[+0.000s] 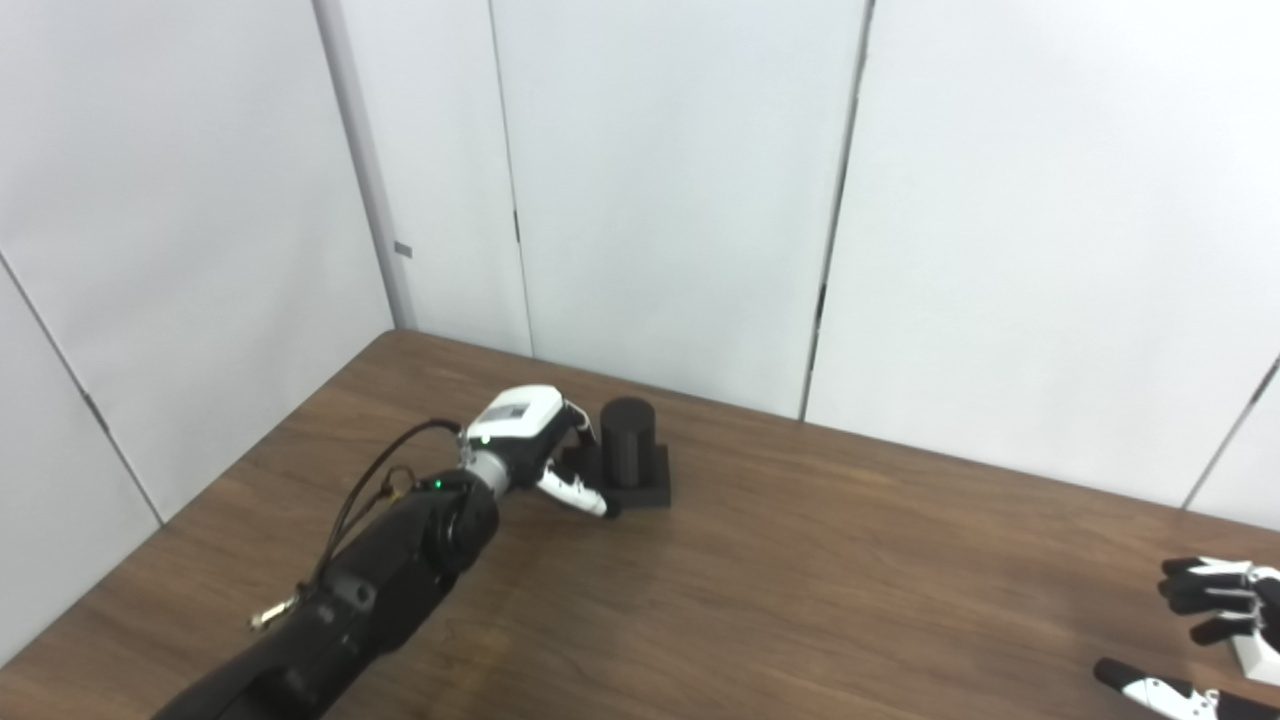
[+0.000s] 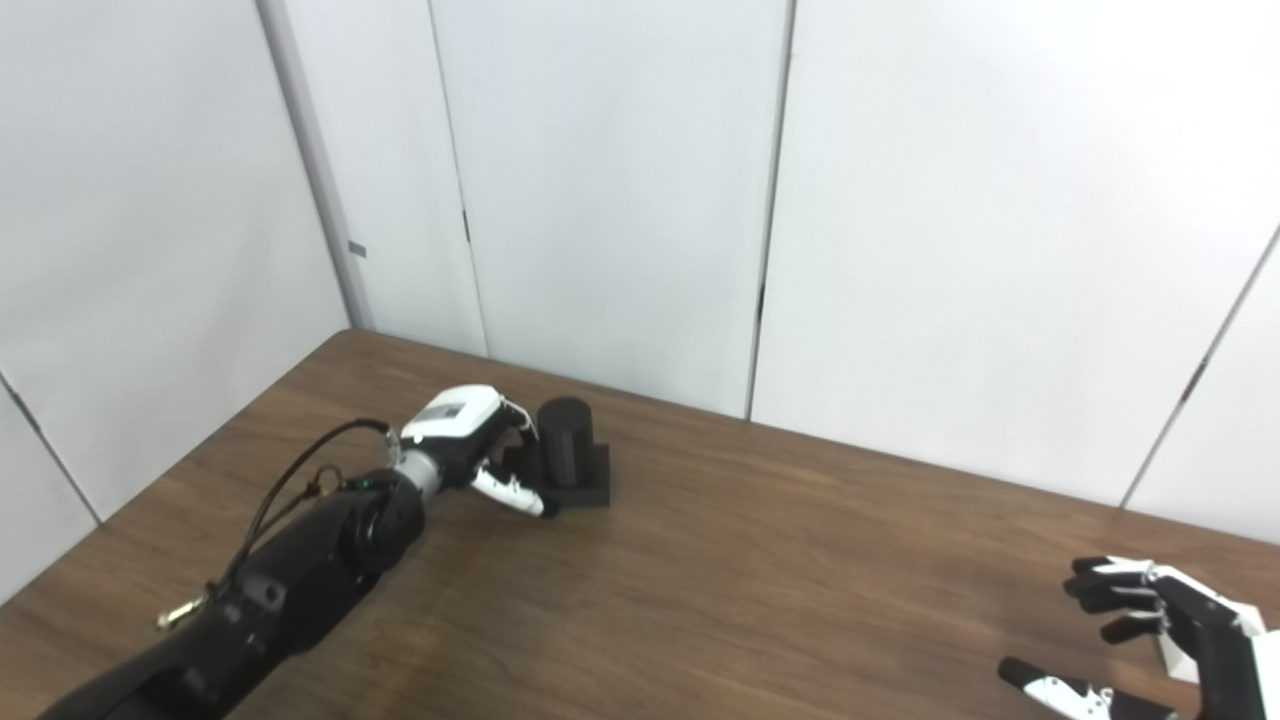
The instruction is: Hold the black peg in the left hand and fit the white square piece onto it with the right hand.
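The black peg (image 1: 627, 440) is a short upright cylinder on a square black base (image 1: 645, 488), standing on the table at the back left. My left hand (image 1: 530, 440) is at the base's left end, thumb (image 1: 580, 495) along the front corner and fingers curled behind the peg. It is spread around the base, and no firm grip shows. My right hand (image 2: 1160, 625) is at the bottom right corner, open with fingers apart. A white piece (image 2: 1175, 655) shows partly between its fingers and thumb, mostly hidden; it also shows in the left eye view (image 1: 1255, 655).
The brown wooden table (image 1: 800, 580) runs to white wall panels (image 1: 680, 200) at the back and left. Its left edge slants down toward the bottom left. A cable loops along my left forearm (image 1: 370, 480).
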Tool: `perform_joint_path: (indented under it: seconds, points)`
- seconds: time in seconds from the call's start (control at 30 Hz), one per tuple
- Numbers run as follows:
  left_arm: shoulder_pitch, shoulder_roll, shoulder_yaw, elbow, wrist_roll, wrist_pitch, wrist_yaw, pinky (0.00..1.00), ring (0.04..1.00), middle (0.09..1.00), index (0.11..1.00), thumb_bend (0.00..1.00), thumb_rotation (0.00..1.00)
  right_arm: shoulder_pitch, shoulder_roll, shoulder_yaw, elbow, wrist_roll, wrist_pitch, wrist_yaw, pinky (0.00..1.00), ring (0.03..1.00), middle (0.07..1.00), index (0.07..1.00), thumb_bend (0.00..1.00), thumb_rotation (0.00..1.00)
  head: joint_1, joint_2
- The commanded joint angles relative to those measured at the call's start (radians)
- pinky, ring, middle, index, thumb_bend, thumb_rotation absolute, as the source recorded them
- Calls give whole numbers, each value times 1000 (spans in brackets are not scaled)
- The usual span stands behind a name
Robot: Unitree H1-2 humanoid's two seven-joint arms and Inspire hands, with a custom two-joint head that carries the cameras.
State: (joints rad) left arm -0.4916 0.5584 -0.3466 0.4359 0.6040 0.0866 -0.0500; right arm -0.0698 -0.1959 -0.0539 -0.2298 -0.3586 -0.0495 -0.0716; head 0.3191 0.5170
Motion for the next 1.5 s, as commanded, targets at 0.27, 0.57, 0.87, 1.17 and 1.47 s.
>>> perform_joint_path:
  seconds: [0.27,0.57,0.87,1.17,1.47]
  points:
    - [35,-10,-56,-90,28,-172,-33,809,904,833,487,523,65,-37,0,-7,2,24,-40,-14,448,563,651,489,497,111,-57,33]
    - [60,-20,-81,-171,21,-243,-98,837,913,837,489,523,63,-40,-6,2,42,-8,-47,-24,471,583,682,492,498,112,-175,74]
    - [75,-65,-122,-198,56,-338,-99,775,874,819,488,523,62,-54,2,13,97,-18,-94,-43,467,588,680,494,499,113,-257,99]
    - [70,-123,-155,-171,43,-388,-123,790,879,827,489,523,62,-70,11,26,98,-47,-84,-56,460,572,678,495,498,118,-332,133]
    - [27,-152,-248,-113,145,-447,-140,810,898,830,489,523,66,-78,19,29,79,-65,-50,-54,472,579,678,495,499,123,-390,146]
